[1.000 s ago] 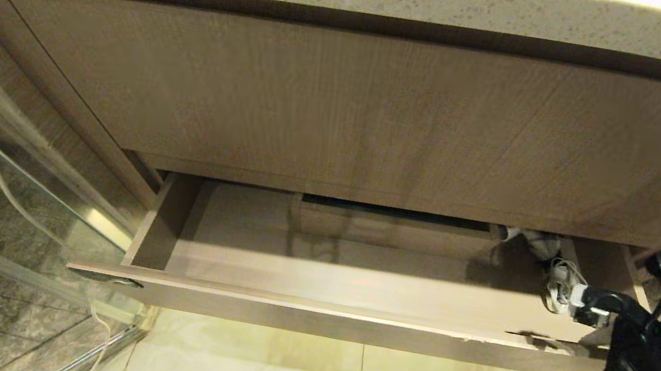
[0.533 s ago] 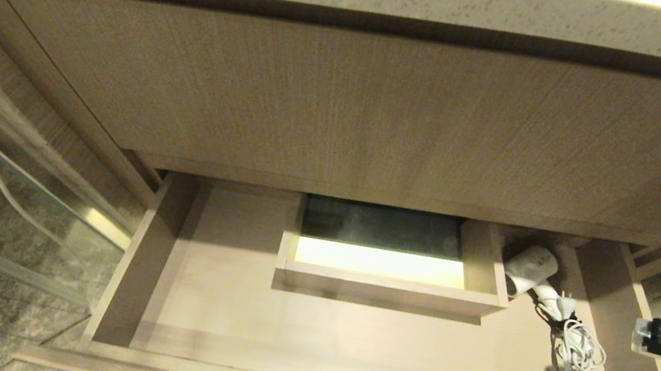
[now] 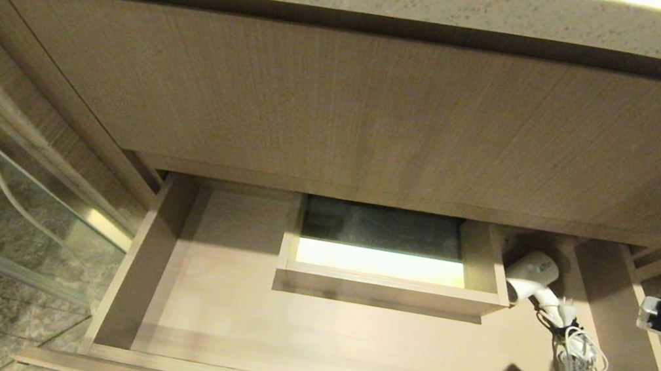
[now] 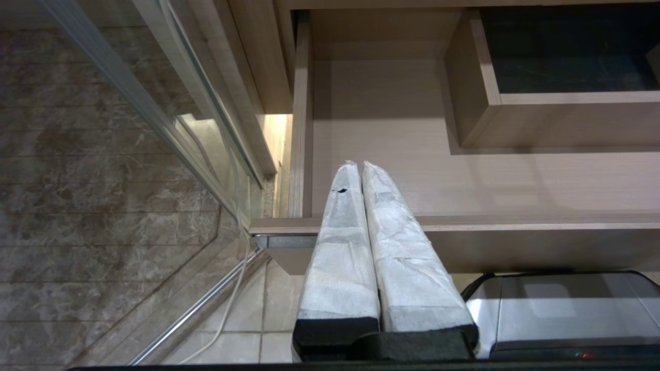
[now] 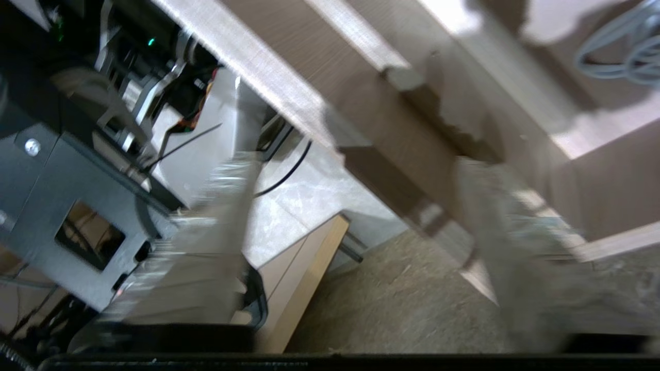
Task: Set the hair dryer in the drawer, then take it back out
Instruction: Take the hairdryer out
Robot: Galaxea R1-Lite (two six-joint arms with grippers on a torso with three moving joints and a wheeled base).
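drawer [image 3: 346,340]: pulled fully out.
hair dryer [image 3: 532,275]: inside, back right, beside the boxed cut-out [image 3: 385,280]; cord [image 3: 579,354] coiled in front.
right gripper [image 5: 356,216]: fingers spread, empty, outside the front right corner.
left gripper [image 4: 361,170]: closed, parked.
next: approach from above, grasp the barrel, avoid the cord.
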